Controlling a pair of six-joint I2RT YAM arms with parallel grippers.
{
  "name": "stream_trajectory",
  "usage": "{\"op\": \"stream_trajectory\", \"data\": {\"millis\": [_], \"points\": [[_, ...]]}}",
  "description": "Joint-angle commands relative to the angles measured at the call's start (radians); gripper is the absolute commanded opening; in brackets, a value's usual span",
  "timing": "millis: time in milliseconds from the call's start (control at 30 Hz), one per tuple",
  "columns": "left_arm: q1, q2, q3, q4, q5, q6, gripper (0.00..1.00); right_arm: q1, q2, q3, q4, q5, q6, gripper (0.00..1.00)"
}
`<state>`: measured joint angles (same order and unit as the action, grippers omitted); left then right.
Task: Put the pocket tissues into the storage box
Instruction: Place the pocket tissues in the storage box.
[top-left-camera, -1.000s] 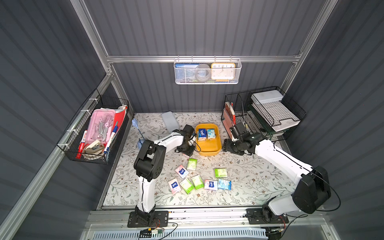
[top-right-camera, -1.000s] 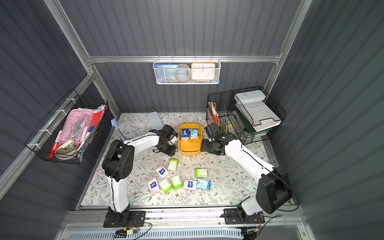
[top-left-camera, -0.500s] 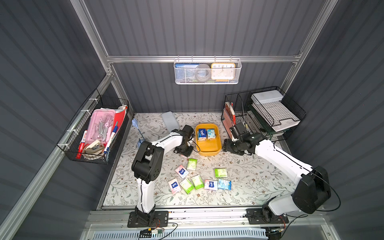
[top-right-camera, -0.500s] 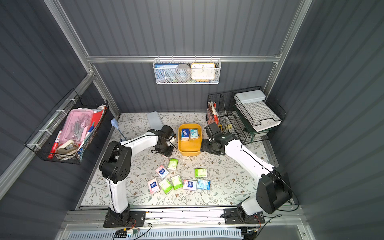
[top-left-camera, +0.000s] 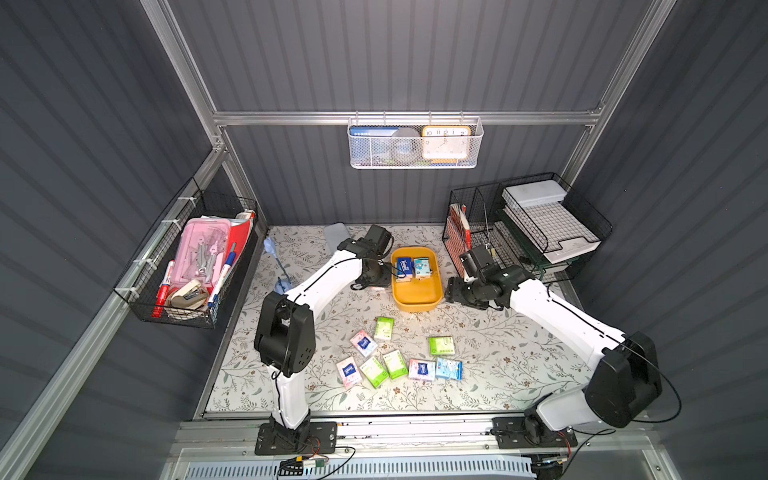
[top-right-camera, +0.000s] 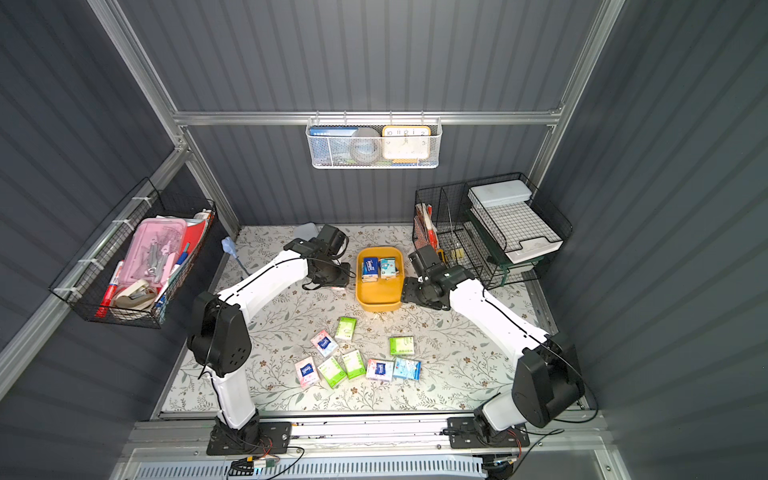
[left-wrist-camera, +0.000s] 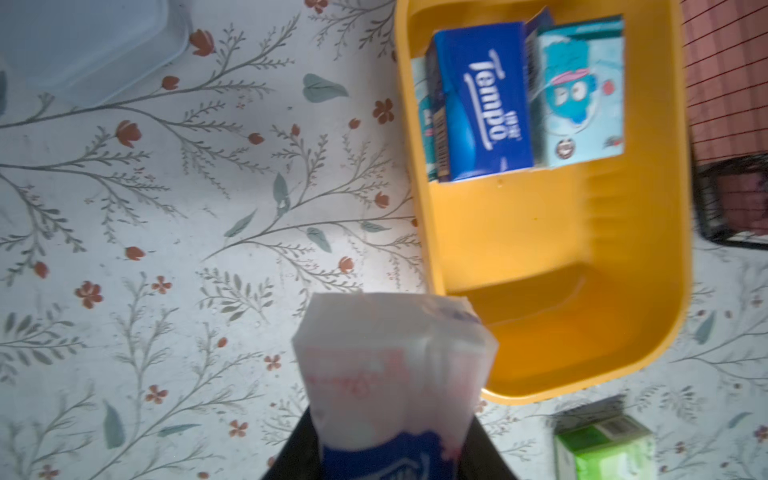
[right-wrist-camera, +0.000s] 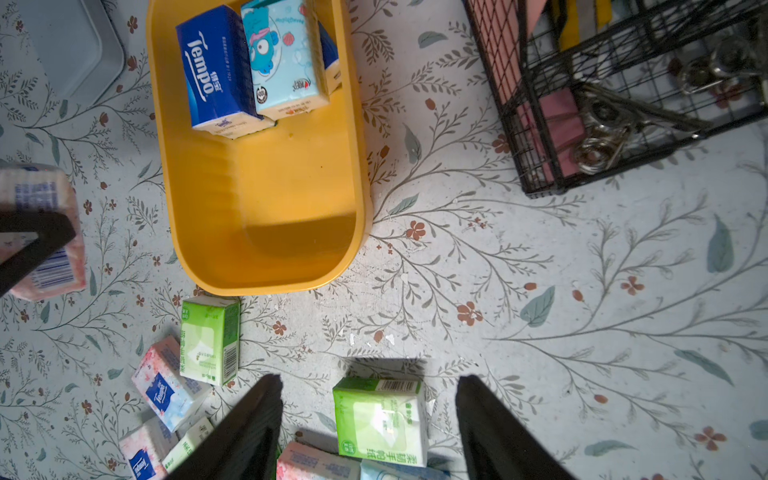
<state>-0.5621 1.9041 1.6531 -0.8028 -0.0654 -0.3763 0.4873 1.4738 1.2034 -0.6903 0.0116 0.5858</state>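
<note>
The pink-white packet (left-wrist-camera: 390, 374) with a blue label is clamped in the left gripper (top-left-camera: 372, 286). Its free end sticks out past the jaws, and one black finger (right-wrist-camera: 37, 243) crosses its side. In both top views it sits just outside the storage box (top-left-camera: 415, 308), at the box's 9 o'clock.

The right gripper (right-wrist-camera: 369, 380) is at the box's 3 o'clock, jaws spread and gripping nothing. A lime green packet (right-wrist-camera: 380, 419) lies on the floral mat (top-left-camera: 498, 353) and shows between its fingers.

At the box's 12 o'clock end a dark blue packet (left-wrist-camera: 484, 104) and a light blue packet (left-wrist-camera: 582, 91) lie side by side; the 6 o'clock half of the floor is bare. Eight loose packets (top-left-camera: 395, 364) are scattered on the mat at the box's 6 o'clock.

A grey case (top-left-camera: 336, 235) lies at 11 o'clock. A black wire rack (top-left-camera: 519, 232) at 2 o'clock holds trays and red sheets. A side wall basket (top-left-camera: 187, 266) holds a pink case and markers, and a white mesh basket (top-left-camera: 415, 143) on the back wall holds a clock.

The held packet hides the left jaws in the left wrist view, which is blurred, and the frame edge cuts its label. Edges of further packets show under the two in the box; how many, I cannot tell.
</note>
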Motion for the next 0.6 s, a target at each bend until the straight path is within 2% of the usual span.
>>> {"op": "stream_trajectory", "data": {"millis": [0, 267, 567], "points": [[-0.041, -0.004, 0.019, 0.042, 0.035, -0.137, 0.38, 0.004, -0.015, 0.009, 0.015, 0.014, -0.004, 0.7], [-0.126, 0.131, 0.133, 0.038, 0.0, -0.18, 0.39, 0.002, -0.031, -0.023, 0.018, 0.021, 0.0, 0.71], [-0.136, 0.244, 0.161, 0.047, -0.074, -0.201, 0.39, 0.001, -0.054, -0.048, 0.016, 0.033, 0.003, 0.71]]}}
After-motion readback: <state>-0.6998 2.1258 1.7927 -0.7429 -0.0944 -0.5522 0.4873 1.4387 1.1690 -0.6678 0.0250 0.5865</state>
